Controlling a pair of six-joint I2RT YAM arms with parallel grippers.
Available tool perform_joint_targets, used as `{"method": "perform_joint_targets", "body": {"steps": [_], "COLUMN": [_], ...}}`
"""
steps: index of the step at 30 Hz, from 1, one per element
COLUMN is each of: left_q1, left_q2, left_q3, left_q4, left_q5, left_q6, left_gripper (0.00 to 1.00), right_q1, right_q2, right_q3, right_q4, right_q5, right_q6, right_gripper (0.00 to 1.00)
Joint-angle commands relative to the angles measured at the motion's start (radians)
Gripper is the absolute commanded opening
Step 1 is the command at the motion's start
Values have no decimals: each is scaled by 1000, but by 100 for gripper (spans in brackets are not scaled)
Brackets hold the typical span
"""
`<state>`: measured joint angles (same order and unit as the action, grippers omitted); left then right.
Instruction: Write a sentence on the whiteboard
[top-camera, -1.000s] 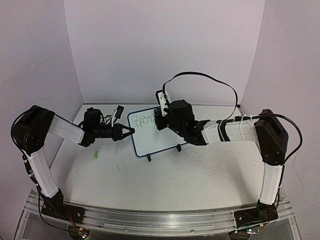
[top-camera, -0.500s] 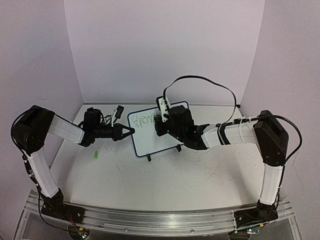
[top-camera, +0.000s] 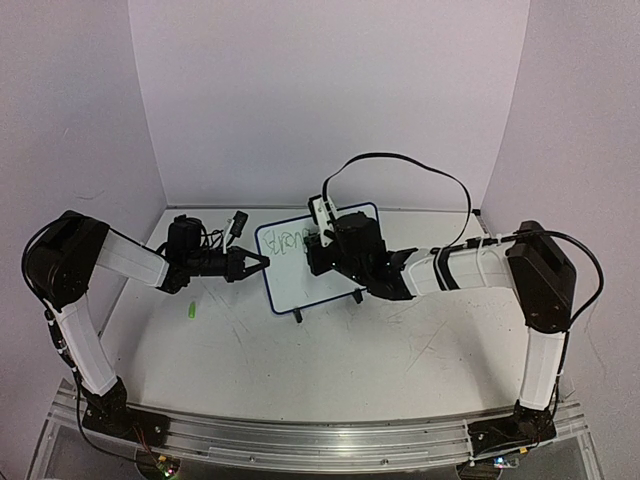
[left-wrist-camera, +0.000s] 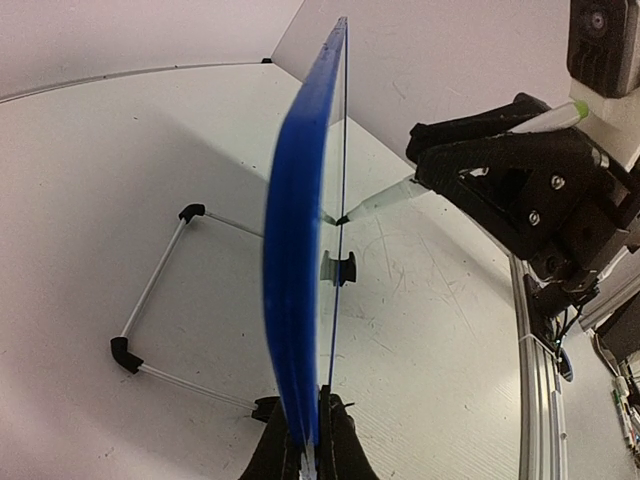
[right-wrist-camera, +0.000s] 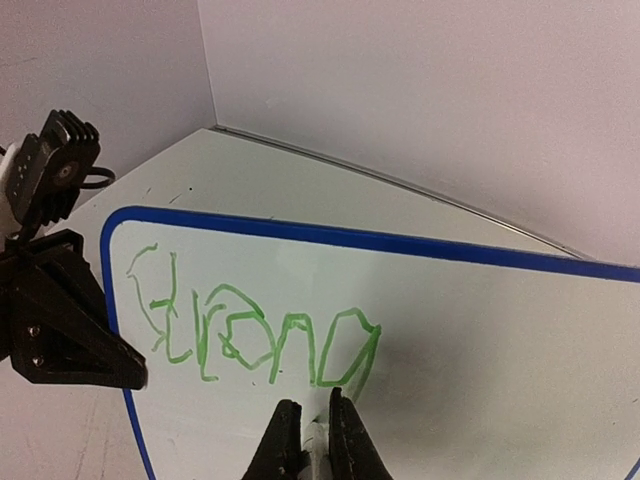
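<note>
My left gripper (left-wrist-camera: 305, 445) clamps the whiteboard (top-camera: 312, 278) at its left edge; my right gripper (right-wrist-camera: 305, 440) clamps the pen (left-wrist-camera: 385, 200), tip touching. Excess pressure may tilt the whiteboard, distorting the sentence (right-wrist-camera: 250, 335).

One whiteboard (top-camera: 300, 275), one pen (left-wrist-camera: 385, 200) — one green bit (top-camera: 189, 312) (loose).

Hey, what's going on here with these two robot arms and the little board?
The left gripper clamps the whiteboard at its left edge, steadying it on the table. The right gripper grips a green marker, its tip against the board's face. One line of green lettering is written so far.
</note>
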<state>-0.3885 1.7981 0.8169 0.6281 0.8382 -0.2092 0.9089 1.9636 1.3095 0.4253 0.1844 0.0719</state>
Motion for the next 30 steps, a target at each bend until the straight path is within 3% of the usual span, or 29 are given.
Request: {"method": "perform_joint_targets", "body": {"steps": [1, 10, 30], "left_q1": [2, 1, 2], "left_q2": [-14, -8, -12], "left_q3": [8, 12, 13], "left_q4": [-43, -44, -50], "left_q5": [-77, -77, -79], "left_q6": [83, 85, 88], "left_gripper": [0, 0, 0], "right_q1": [4, -57, -66], "right_q2": [-7, -121, -44], "right_q3": [55, -60, 36], "right_q4": [24, 33, 59], "right_q5": [-19, 9, -61], "right_q6": [3, 6, -31], "right_gripper": [0, 0, 0]}}
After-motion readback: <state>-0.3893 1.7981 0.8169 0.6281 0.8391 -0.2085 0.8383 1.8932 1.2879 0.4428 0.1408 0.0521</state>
